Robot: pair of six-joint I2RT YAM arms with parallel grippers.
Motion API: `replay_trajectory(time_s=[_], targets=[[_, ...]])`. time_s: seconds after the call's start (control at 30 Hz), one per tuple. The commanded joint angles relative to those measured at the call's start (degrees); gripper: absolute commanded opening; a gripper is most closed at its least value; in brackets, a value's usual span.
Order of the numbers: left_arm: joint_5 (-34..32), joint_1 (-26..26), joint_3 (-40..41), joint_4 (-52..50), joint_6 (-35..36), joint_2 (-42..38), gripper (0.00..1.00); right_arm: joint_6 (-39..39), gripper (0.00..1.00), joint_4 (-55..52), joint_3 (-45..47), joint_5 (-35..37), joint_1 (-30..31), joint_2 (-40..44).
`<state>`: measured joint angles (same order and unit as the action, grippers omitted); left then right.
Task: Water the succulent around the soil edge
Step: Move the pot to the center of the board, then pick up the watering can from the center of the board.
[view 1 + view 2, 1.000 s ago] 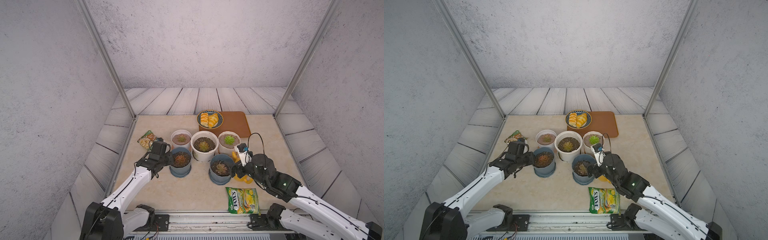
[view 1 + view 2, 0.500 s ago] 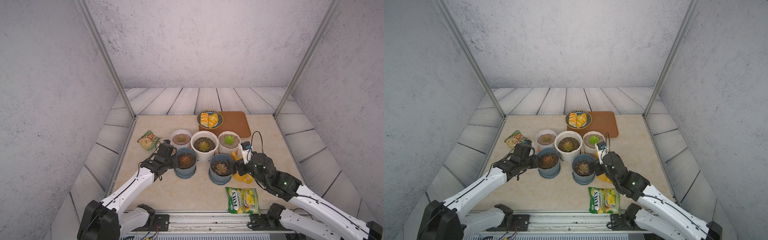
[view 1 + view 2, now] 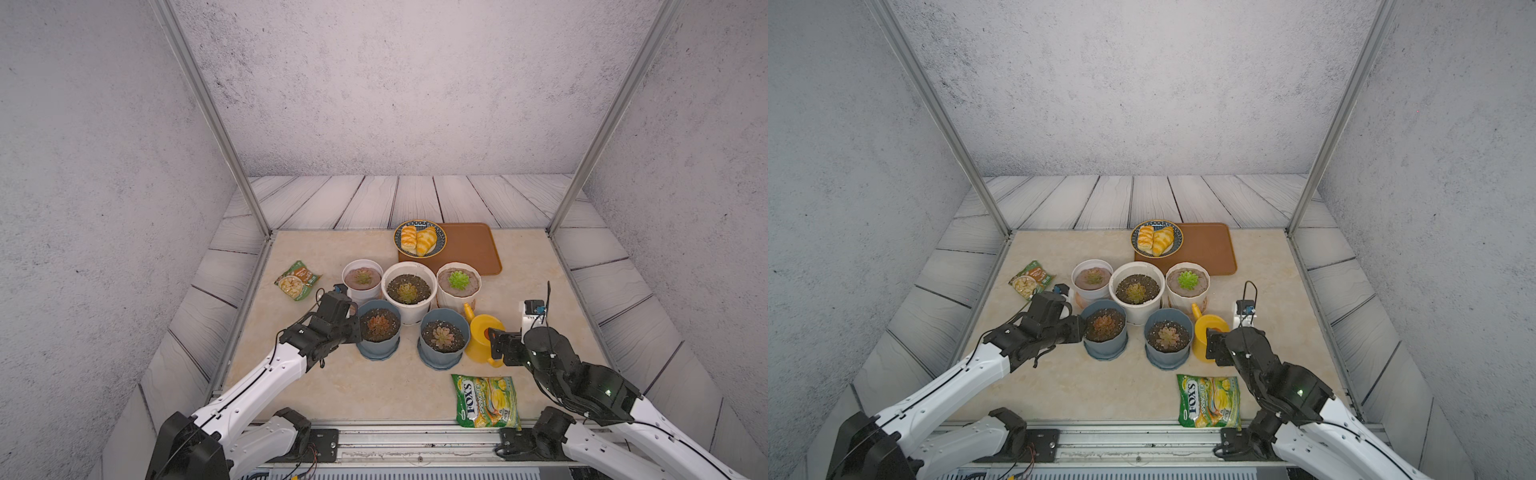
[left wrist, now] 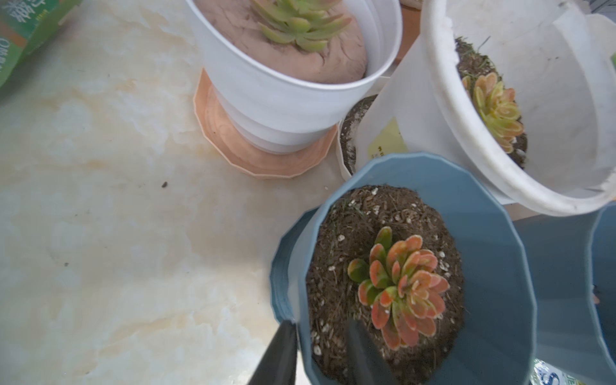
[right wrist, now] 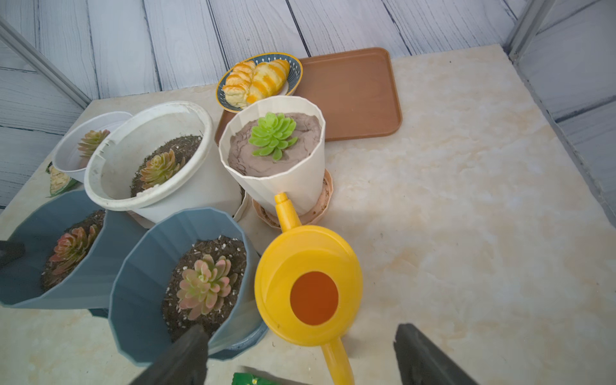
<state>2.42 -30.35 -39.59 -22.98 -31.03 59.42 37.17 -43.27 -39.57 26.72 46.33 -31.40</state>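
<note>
right fingers (image 5: 423, 360) apart, not yet around handle of yellow plastic watering can (image 5: 308, 283), upright on desk (image 5: 466, 216) | left fingers (image 4: 280, 353) astride blue faceted plastic pot (image 4: 493, 266) rim, grip unclear | risk: off-centre close tips can

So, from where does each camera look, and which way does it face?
Top views: high over the near edge of the table, facing down and forward; both arms show, left gripper at a blue pot, right gripper by the watering can.
Left wrist: on the left arm, facing down at that pot's succulent; two fingers show, astride the rim.
Right wrist: on the right arm, facing over the can toward the tray; both fingers show, the handle in view between them.
Shared: both wrist views show that blue pot and the big white pot.
</note>
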Motion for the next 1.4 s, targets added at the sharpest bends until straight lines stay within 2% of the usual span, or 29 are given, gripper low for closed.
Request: replay_trajectory(time_s=[0.0,0.2,0.27,0.3,0.33,0.37,0.5,0.63,0.8,0.97,1.17,1.23,1.37], targets=[[1.3,-0.5,0.2,-0.4,0.0,-3.8,0.37,5.7,0.86,-5.1,2.4,-0.6,0.1,1.6],[6.2,-0.5,-4.3,-5.8,-0.4,-13.4,0.59,6.4,0.81,-3.0,5.7,-2.2,0.1,1.6],[7.6,-0.4,-6.3,-7.6,0.3,-17.0,0.65,5.5,0.77,-1.5,6.8,-3.2,0.1,0.6],[8.3,-0.4,-7.7,-9.1,1.5,-18.8,0.73,4.9,0.76,-0.8,7.3,-3.8,0.1,0.0],[8.5,-0.4,-9.4,-11.0,3.0,-20.2,0.9,4.0,0.75,0.0,7.7,-4.5,0.1,-0.5],[8.7,-0.4,-11.7,-13.9,5.2,-21.3,0.98,3.2,0.73,0.8,8.1,-5.3,0.0,-1.0],[7.5,-0.4,-18.9,-23.8,12.7,-24.1,0.99,0.9,0.7,3.0,9.4,-6.2,0.0,-3.1],[4.1,-0.4,-17.0,-24.8,16.7,-28.2,0.98,-0.8,0.67,4.9,10.5,-5.6,0.1,-4.7],[0.1,-0.4,-11.7,-24.6,17.5,-31.3,0.98,-1.6,0.65,6.0,10.6,-3.3,0.1,-6.0],[0.8,-0.4,-11.5,-23.9,17.9,-31.2,0.98,-2.1,0.63,7.6,10.8,-1.4,0.0,-8.3],[0.7,-0.3,-11.4,-24.1,18.1,-30.9,0.98,-1.5,0.6,8.3,10.0,-2.6,-0.2,-13.0],[0.7,-0.3,-11.3,-24.2,18.1,-30.9,0.98,-0.8,0.58,8.5,10.4,-2.8,-0.2,-13.4],[0.5,-0.3,-11.2,-24.2,17.9,-31.0,0.98,0.5,0.45,8.4,11.1,-2.5,-0.2,-12.6]])
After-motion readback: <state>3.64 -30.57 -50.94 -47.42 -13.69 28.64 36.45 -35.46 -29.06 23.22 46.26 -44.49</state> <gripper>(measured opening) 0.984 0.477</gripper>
